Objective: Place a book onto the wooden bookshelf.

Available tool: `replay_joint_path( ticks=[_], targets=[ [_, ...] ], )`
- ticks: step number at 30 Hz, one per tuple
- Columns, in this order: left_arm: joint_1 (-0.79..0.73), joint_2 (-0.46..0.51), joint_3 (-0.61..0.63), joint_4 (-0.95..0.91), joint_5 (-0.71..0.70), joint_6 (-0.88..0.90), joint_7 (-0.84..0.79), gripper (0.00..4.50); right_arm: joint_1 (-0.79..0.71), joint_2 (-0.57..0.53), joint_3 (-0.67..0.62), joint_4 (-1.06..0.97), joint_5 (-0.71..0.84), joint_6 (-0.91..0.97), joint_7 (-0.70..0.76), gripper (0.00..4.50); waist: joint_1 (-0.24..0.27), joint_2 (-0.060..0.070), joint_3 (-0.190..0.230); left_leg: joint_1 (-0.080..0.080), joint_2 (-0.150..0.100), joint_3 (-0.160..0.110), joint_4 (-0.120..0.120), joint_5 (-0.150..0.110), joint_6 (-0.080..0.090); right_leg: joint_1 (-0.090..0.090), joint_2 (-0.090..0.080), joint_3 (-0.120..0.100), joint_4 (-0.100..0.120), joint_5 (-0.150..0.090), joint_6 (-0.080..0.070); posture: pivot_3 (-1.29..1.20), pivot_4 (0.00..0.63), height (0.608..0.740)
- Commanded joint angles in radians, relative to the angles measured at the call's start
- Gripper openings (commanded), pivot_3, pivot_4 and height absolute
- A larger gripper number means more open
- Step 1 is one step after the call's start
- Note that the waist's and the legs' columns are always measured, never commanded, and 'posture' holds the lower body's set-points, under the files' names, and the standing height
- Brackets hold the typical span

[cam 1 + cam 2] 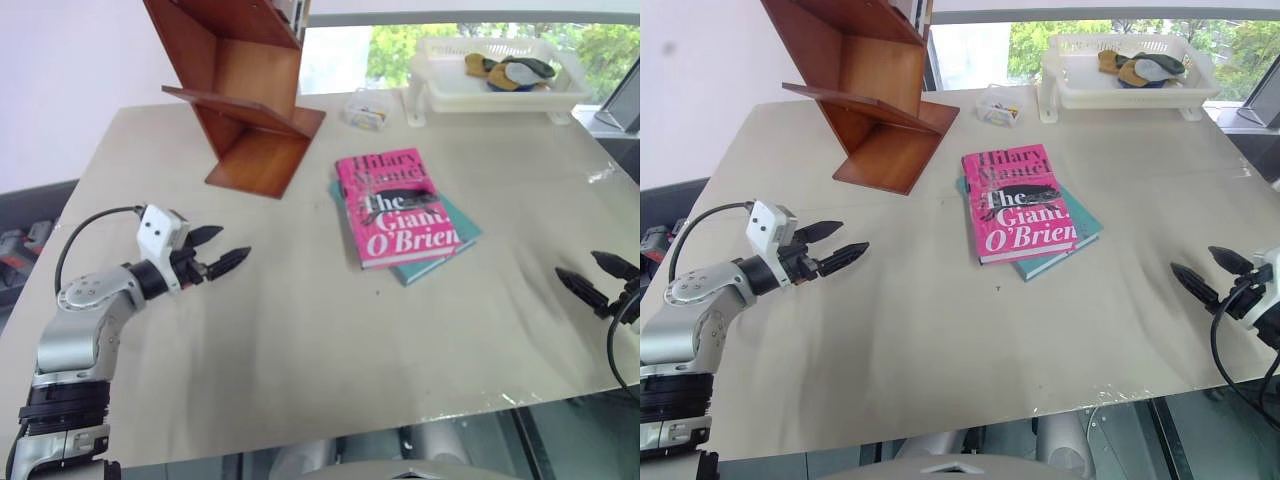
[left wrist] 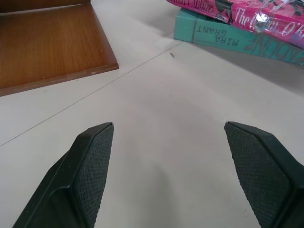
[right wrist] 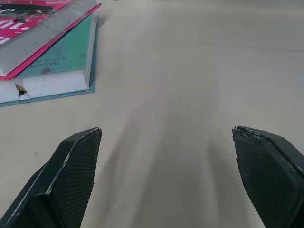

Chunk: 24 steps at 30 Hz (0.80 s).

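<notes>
Left eye view: pink book [image 1: 397, 208] lies on the teal book [image 1: 452, 240], mid-table toward the far edge.
Bookshelf [image 1: 245, 95]: far left corner.
Left gripper [image 1: 218, 252]: spread, empty.
Right gripper [image 1: 594, 277]: spread, empty.
Risk: fingers perhaps catch the teal book too, dragging both.

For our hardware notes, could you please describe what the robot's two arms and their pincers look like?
The left arm has silver-grey rounded shells with black joints and a white box at the wrist, from which a black cable loops back. The left pincer and the right pincer each have two black pointed fingers with finely textured inner pads.
</notes>
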Motion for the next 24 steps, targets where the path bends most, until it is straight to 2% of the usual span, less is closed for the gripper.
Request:
replay_joint_path(
  ticks=[1, 24],
  targets=[
    [0.001, 0.019, 0.032, -0.017, -0.001, -0.027, -0.005, 3.92, -0.015, -0.012, -0.037, -0.004, -0.012, -0.021, -0.001, 4.50, 0.000, 0.000, 0.000, 0.000, 0.000, 0.000, 0.000, 0.000, 0.000, 0.000, 0.000, 0.000, 0.000, 0.000, 0.000, 0.00, 0.150, 0.740],
    [-0.026, 0.022, 0.019, 0.016, 0.022, -0.055, -0.009, 3.92, -0.056, 0.014, -0.041, -0.005, -0.066, -0.048, -0.063, 4.50, 0.000, 0.000, 0.000, 0.000, 0.000, 0.000, 0.000, 0.000, 0.000, 0.000, 0.000, 0.000, 0.000, 0.000, 0.000, 0.00, 0.150, 0.740]
  ],
)
